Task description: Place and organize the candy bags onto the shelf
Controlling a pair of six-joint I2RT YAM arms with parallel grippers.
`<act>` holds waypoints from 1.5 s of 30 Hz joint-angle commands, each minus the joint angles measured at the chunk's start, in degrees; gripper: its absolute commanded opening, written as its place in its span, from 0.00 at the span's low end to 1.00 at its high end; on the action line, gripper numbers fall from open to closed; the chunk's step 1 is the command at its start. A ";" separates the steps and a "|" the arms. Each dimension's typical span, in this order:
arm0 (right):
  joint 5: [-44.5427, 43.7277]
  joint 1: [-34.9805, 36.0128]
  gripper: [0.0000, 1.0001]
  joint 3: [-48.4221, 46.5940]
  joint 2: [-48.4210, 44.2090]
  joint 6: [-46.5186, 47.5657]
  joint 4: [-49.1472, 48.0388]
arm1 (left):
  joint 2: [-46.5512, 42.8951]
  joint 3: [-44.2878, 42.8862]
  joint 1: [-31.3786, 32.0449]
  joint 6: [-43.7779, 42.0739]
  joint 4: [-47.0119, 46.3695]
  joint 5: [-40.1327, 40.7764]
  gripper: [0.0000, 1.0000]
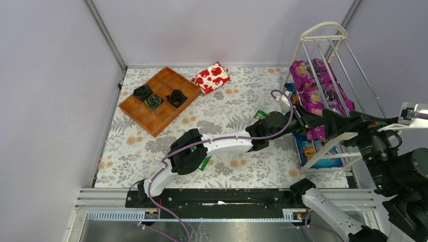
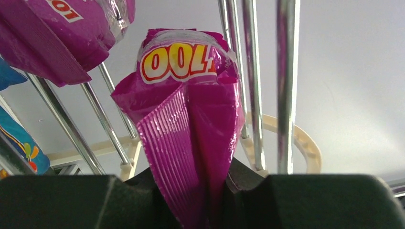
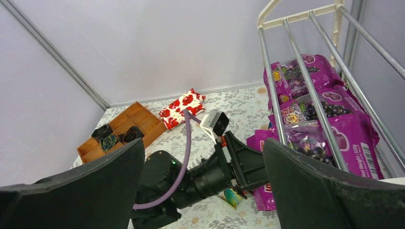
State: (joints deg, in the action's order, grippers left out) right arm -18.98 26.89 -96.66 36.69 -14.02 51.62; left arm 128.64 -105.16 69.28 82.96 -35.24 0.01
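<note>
My left gripper is shut on the crimped edge of a magenta-purple candy bag, which stands upright among the shelf rods. In the top view this gripper reaches into the white wire shelf at its middle tier. Several more purple bags lie on the upper tiers, also in the right wrist view. My right gripper is open and empty. It hovers by the shelf's front, above the left wrist. Green bag edges show at the left arm.
Blue bags fill the shelf's bottom tier. A brown compartment tray holding three dark items sits far left. A red-and-white flowered packet lies at the back. Grey walls enclose the flowered table.
</note>
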 commanded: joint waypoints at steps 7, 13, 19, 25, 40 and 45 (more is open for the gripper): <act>-0.70 -0.05 1.00 0.26 -0.82 -0.57 0.28 | 5.43 -15.83 2.91 -2.13 -8.88 2.02 0.31; -2.19 -0.07 1.00 -0.73 -1.08 0.20 1.10 | 9.17 -19.46 3.32 0.31 -9.87 2.99 0.32; -3.35 0.00 1.00 -1.38 -1.81 0.75 1.52 | 12.70 -22.64 3.83 3.41 -10.18 3.40 0.33; -4.39 -0.02 1.00 -0.73 -2.34 0.84 2.33 | 11.20 -18.42 4.26 3.69 -11.10 5.24 0.32; -4.35 -0.01 1.00 -0.02 -3.47 0.25 3.13 | 5.16 -8.70 5.70 3.31 -10.42 6.95 0.55; -4.01 0.00 1.00 -0.02 -3.26 0.30 2.86 | 2.51 -5.40 5.70 2.22 -8.01 5.66 0.65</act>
State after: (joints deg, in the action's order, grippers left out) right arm -22.00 26.89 -96.75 33.32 -13.93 55.02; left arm 138.54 -112.25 74.41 86.13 -39.22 6.44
